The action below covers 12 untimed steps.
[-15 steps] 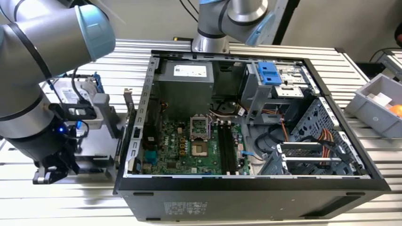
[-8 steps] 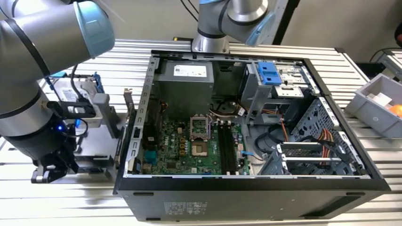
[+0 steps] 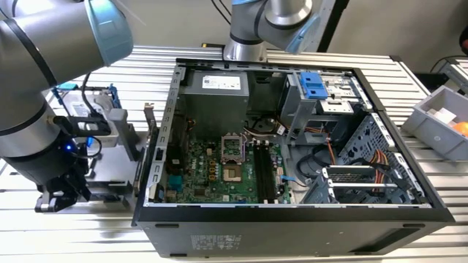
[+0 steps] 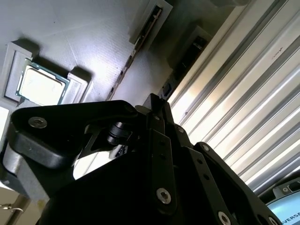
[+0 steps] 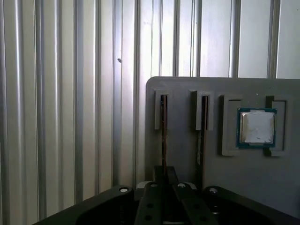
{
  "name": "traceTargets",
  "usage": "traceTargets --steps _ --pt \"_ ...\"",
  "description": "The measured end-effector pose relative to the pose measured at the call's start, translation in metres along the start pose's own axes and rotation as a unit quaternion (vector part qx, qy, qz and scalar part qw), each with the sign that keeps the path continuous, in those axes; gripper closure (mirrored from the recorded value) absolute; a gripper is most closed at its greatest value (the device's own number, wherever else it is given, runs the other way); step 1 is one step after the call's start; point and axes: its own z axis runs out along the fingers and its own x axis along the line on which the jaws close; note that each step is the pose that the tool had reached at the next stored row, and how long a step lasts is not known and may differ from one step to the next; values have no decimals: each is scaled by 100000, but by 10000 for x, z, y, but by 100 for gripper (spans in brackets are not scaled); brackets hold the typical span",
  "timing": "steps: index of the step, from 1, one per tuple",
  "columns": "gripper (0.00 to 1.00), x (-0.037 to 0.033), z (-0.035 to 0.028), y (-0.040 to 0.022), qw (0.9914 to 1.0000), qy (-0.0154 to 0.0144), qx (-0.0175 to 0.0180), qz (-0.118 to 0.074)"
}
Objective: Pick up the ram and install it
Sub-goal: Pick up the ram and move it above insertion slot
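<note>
A ribbed aluminium table (image 3: 87, 241) carries an open black computer case (image 3: 292, 224), its green board bare, and a grey plastic bin (image 3: 439, 118) at the exterior view's right. In the first wrist view a matt grey holder (image 5: 187, 84) stands the ram (image 5: 164, 126) edge-on in a slot, beside a second stick (image 5: 204, 112) and a square silver processor (image 5: 256, 127). The black claw (image 5: 164, 172) sits at the ram's near end; whether it is clenched on it I cannot tell
</note>
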Motion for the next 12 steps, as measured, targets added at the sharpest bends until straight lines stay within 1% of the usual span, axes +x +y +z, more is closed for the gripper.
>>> traceTargets --steps 12 --pt "100 1 -73 0 100000 -5 8 -62"
